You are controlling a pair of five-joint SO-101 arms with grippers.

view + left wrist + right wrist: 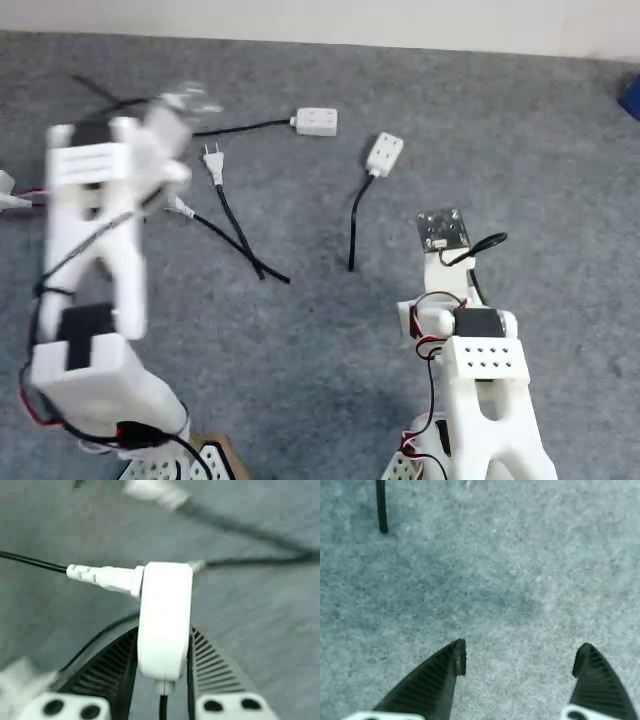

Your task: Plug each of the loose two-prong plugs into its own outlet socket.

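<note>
Grey felt covers the worktop (300, 340). A loose two-prong plug (213, 155) lies toward eleven o'clock from its middle, prongs pointing to twelve, its black cable (240, 230) trailing to five o'clock. One white outlet socket (314, 121) lies at the plug's two o'clock, and a second socket (384, 153) lies near it at three o'clock. The left hand (163, 635) grips a white block (165, 605) between its ribbed fingers (207, 652); a white ribbed cable sleeve (100, 575) joins the block's side. The right hand (522, 650) hangs wide apart over bare felt, holding nothing.
</note>
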